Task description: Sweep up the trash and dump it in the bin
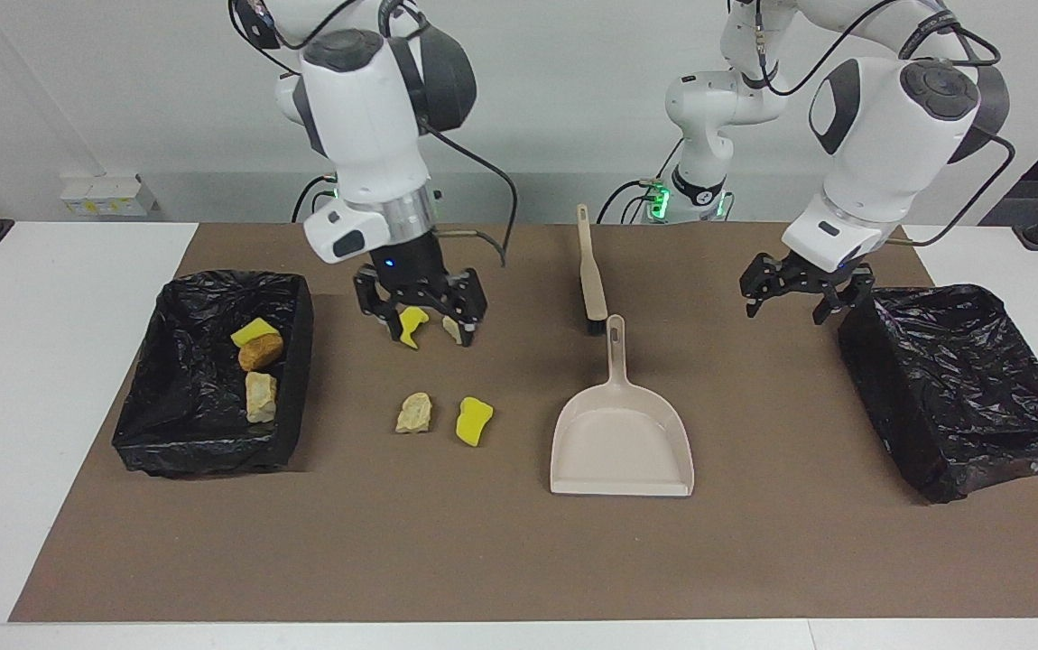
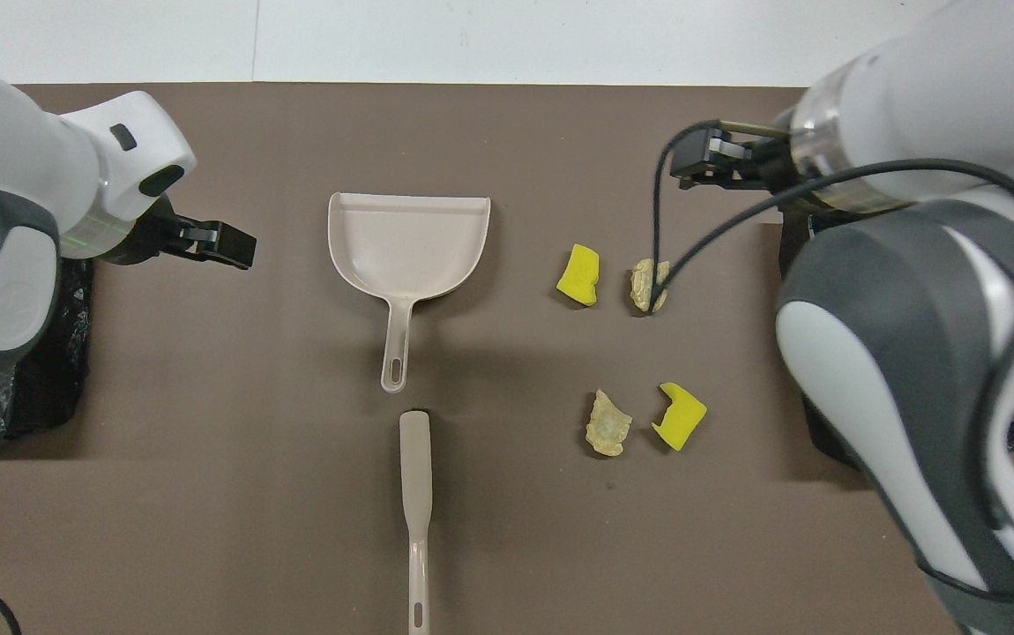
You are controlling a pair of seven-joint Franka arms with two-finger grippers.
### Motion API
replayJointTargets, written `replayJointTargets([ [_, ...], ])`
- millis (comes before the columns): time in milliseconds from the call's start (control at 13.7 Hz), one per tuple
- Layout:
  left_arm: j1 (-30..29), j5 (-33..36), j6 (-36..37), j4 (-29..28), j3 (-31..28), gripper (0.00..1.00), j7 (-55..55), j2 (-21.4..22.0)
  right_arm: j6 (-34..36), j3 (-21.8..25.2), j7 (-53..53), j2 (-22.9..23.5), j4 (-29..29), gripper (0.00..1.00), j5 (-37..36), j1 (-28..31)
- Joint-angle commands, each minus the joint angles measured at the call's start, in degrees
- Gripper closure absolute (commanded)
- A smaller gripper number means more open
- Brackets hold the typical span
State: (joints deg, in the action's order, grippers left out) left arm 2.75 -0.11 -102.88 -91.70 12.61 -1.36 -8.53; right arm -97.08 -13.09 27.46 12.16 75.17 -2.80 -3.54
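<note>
Three pieces of trash already lie in the black-lined bin at the right arm's end of the counter: a yellow sponge bit, an orange-brown lump and a beige chunk. That part of the job looks done.

Four pieces are still out on the brown mat. A yellow sponge piece and a beige stone show between and just below the fingers of the right gripper, which hangs above them with its fingers spread wide and nothing in them. How high it hangs over that pair is hard to judge from here. A second beige stone and a second yellow bit lie a little clear of those fingers, toward the open counter.

The dustpan sits empty and flat on the mat, gripped by nobody, and the brush lies just off its handle tip, also untouched. The left gripper is moving over the mat beside the other bin, fingers wide and empty; no trash shows in that bin.

By my reckoning somewhat under half is finished: the four loose pieces must still be swept into the pan and tipped out.
</note>
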Motion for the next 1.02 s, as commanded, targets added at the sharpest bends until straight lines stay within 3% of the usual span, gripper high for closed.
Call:
replayJointTargets([
  [0, 3.2, -0.8, -5.2, -2.5, -0.7, 0.00, -0.2, -2.4, 5.9, -0.6, -4.0, -6.1, 3.7, 0.00, 1.2, 3.2],
  [364, 7.9, -0.8, -12.5, -8.3, -0.7, 0.00, -4.0, -5.2, 13.6, -0.6, -9.1, -10.9, 5.4, 0.00, 1.7, 6.3],
  [728, 11.0, -0.8, -17.3, -14.5, 1.3, 0.00, -10.0, -5.3, 9.8, -0.4, -12.2, -18.4, 17.5, 0.00, 5.5, 8.2],
  [946, 11.0, -0.7, -18.7, -16.7, 3.5, 0.00, -11.9, -5.2, 9.2, -0.4, -16.4, -17.6, 16.9, 0.00, 5.5, 8.7],
])
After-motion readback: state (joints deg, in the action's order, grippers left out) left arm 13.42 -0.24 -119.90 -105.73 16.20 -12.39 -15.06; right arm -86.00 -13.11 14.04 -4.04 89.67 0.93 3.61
